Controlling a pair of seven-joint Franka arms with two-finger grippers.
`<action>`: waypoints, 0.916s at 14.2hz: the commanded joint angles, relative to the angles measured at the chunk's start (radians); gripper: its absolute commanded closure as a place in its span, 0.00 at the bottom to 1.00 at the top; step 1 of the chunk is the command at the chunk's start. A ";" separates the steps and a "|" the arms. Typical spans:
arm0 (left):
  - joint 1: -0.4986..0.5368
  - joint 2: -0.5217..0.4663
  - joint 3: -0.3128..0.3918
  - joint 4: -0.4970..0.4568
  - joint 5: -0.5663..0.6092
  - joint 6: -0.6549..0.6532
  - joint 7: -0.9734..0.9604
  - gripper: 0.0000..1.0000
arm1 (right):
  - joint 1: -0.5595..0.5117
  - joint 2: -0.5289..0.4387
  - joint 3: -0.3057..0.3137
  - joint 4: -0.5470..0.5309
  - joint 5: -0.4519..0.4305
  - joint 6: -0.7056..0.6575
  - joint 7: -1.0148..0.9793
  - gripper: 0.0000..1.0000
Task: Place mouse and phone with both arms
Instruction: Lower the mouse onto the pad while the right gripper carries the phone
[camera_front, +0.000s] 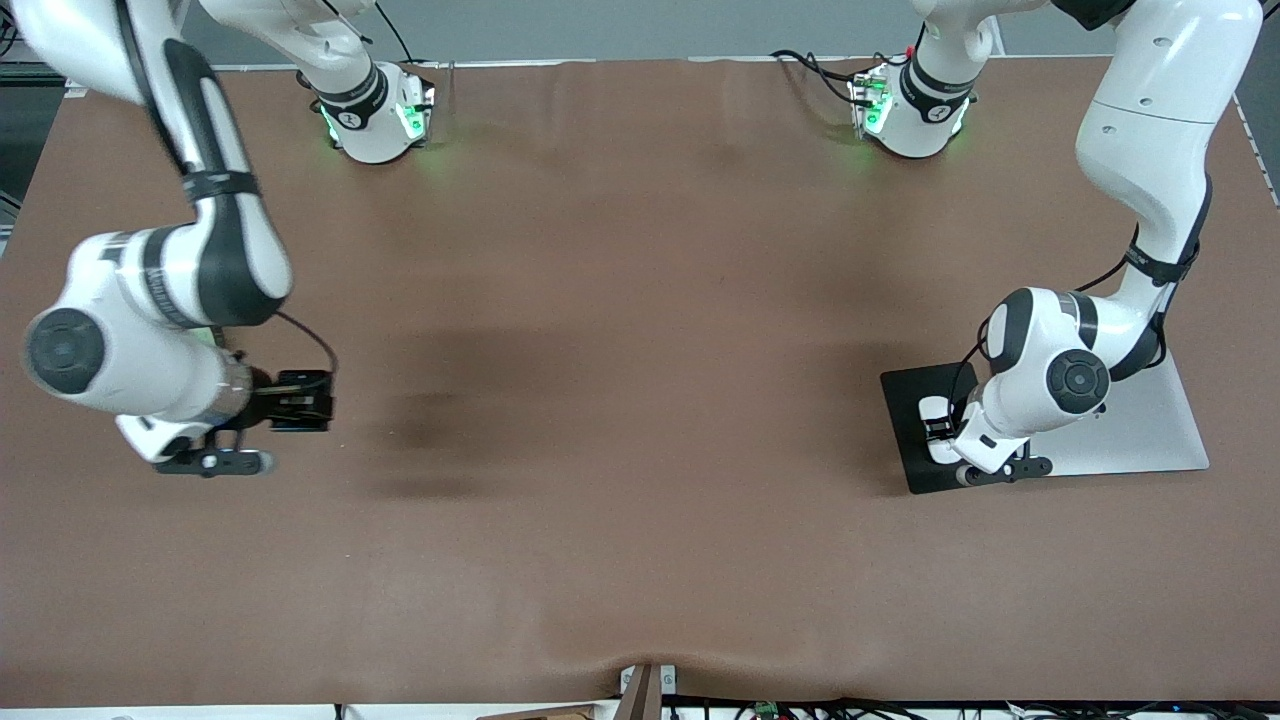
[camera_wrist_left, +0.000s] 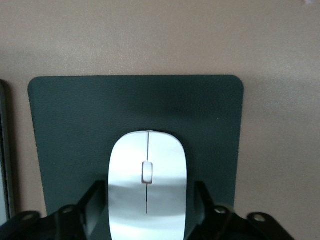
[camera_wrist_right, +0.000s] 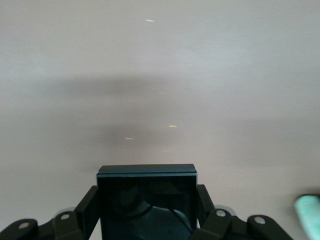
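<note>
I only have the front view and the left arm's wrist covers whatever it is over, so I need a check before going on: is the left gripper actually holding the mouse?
Observer: No. In the left wrist view the left gripper is open, with a finger on each side of the mouse.
Operator: Is it over the dark pad?
Observer: Yes, the dark pad fills the view beneath the mouse; they touch.
Operator: And the right arm?
Observer: The right gripper grips the phone between its fingers, above bare brown table.
</note>
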 joint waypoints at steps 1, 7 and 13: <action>0.005 -0.009 -0.009 0.008 0.033 0.005 -0.010 0.00 | -0.092 -0.034 0.022 -0.086 -0.003 0.023 -0.107 1.00; -0.001 -0.087 -0.016 0.022 0.033 0.000 0.001 0.00 | -0.215 -0.032 0.022 -0.323 -0.013 0.299 -0.276 1.00; 0.002 -0.189 -0.042 0.153 0.030 -0.246 0.004 0.00 | -0.286 -0.011 0.016 -0.453 -0.019 0.471 -0.286 1.00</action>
